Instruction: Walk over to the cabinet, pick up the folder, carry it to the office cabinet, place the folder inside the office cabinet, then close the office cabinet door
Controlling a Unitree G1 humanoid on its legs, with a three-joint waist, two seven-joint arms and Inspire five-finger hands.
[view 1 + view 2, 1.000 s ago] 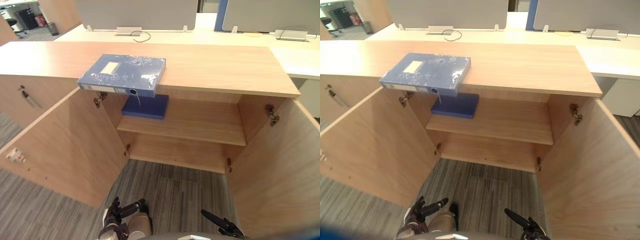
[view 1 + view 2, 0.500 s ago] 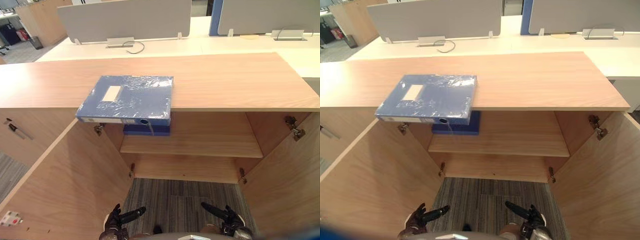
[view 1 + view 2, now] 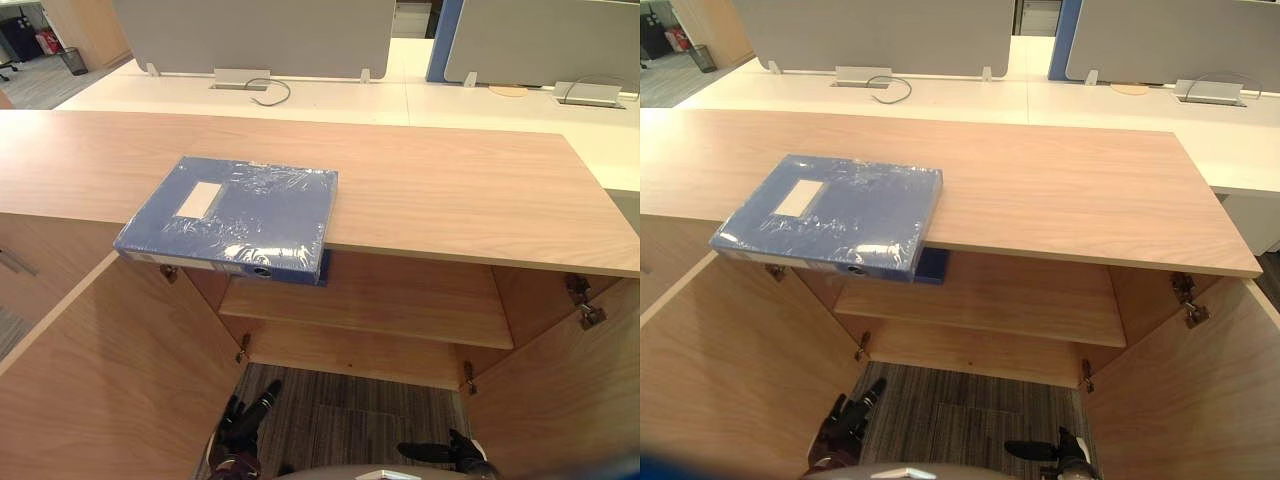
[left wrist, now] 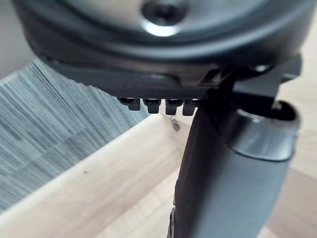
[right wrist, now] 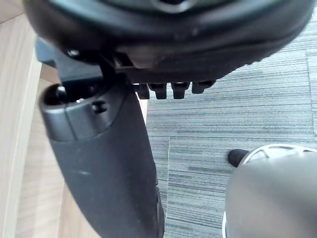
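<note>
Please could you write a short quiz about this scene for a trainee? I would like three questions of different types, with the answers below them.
1. Choose one. The folder lies: A) on the cabinet top; B) on the carpet; C) in a hand.
2. True or false: the folder juts out past the front edge of the cabinet top.
3. In a few words: how are the left hand and the right hand held?

Key
1. A
2. True
3. Both are open and hold nothing, down below the cabinet top.
</note>
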